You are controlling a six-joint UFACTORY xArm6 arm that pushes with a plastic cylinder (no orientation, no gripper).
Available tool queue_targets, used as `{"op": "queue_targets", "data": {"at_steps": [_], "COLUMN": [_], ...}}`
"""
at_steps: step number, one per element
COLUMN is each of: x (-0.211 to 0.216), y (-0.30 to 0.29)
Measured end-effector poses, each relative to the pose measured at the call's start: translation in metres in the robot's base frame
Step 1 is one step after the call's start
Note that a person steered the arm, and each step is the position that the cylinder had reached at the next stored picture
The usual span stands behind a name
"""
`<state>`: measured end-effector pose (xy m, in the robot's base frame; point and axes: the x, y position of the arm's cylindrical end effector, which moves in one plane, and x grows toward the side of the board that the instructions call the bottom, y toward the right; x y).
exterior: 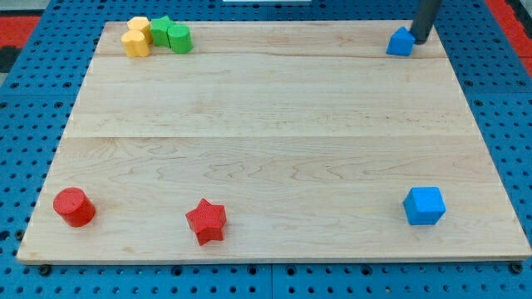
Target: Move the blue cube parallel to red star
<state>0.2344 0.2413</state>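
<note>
The blue cube sits near the view's bottom right of the wooden board. The red star lies near the bottom, left of centre, far to the left of the cube and slightly lower. My tip is at the view's top right, right beside a small blue pointed block, touching or nearly touching its right side. The tip is far above the blue cube.
A red cylinder stands at the bottom left. Two yellow blocks and two green blocks cluster at the top left corner. The board lies on a blue pegboard.
</note>
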Motion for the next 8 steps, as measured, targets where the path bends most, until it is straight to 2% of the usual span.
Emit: {"op": "queue_targets", "data": {"at_steps": [1, 6, 8], "x": [-0.001, 0.008, 0.217], "y": [-0.019, -0.010, 0.010]}}
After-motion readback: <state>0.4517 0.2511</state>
